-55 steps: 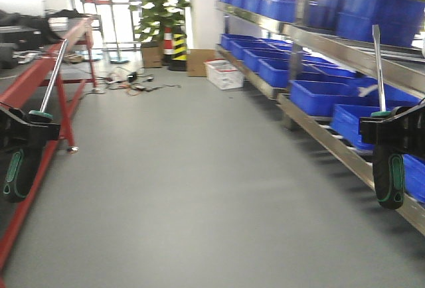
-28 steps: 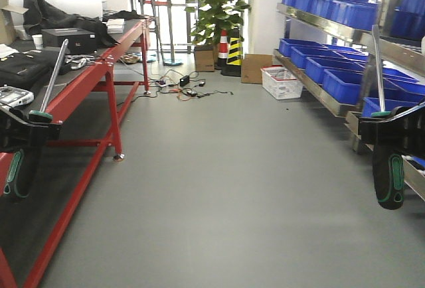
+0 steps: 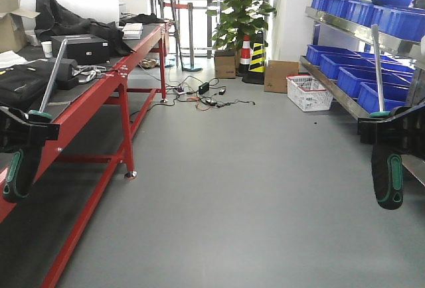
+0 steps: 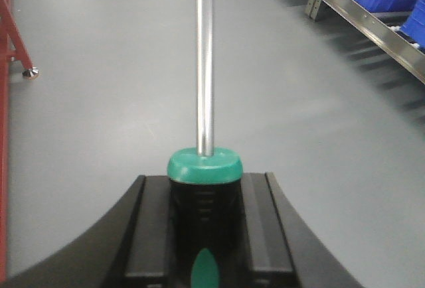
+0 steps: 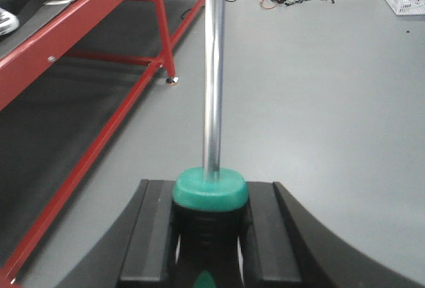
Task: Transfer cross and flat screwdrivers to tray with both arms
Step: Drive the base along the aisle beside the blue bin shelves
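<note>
Front-facing view has the left tool (image 3: 26,130) clenched on the left screwdriver (image 3: 16,174) beside the red worktop (image 3: 99,94) and the right tool (image 3: 389,131) clenched on the right screwdriver (image 3: 388,178) near blue bins (image 3: 358,79), each handle hanging below the jaws, each shaft pointing up, both held over the grey floor (image 3: 232,188).

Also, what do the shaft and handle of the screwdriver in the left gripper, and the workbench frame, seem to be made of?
The shaft looks like polished metal, probably steel: bright streaked reflections run along it. The handle is matte black and ribbed, likely plastic or rubber, with a smooth green collar. The workbench frame appears to be metal bars under red paint.
</note>
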{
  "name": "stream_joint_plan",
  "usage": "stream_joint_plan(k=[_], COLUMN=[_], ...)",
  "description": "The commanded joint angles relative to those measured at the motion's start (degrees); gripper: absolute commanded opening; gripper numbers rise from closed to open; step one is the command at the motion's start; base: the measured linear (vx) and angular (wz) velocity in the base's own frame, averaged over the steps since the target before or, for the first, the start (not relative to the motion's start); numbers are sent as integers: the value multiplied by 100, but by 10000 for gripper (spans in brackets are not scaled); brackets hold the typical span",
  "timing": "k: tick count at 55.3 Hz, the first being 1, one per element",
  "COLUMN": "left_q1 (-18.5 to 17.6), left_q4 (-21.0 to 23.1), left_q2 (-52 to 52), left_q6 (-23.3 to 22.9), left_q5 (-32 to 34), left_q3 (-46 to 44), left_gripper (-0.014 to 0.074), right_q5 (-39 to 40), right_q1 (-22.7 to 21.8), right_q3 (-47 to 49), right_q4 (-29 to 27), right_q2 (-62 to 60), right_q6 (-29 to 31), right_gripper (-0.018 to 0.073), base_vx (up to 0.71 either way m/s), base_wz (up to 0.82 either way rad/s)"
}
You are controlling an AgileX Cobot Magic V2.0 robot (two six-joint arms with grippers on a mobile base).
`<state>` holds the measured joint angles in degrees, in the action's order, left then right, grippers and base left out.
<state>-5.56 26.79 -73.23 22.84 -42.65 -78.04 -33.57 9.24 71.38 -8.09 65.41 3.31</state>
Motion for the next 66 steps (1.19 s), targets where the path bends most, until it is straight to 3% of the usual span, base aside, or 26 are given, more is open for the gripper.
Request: stream_joint_plan(k=[1, 29, 66], left_q1=[-26, -26, -20], left_q4=[205, 205, 200], left_q2=[156, 156, 156], left_q6=[-4, -4, -4], left_q5=[419, 419, 419], left_q3=[-180, -180, -180], left_gripper=[0, 0, 0], right_q5=[518, 518, 518], right_q1=[-20, -20, -20], right_q3=[179, 179, 179], right_q4=[-14, -14, -14], right_q2=[-131, -131, -131], right_q6=[22, 22, 22], right_gripper=[-8, -8, -8], base_vx=[51, 51, 46], base_wz=[-1, -22, -67])
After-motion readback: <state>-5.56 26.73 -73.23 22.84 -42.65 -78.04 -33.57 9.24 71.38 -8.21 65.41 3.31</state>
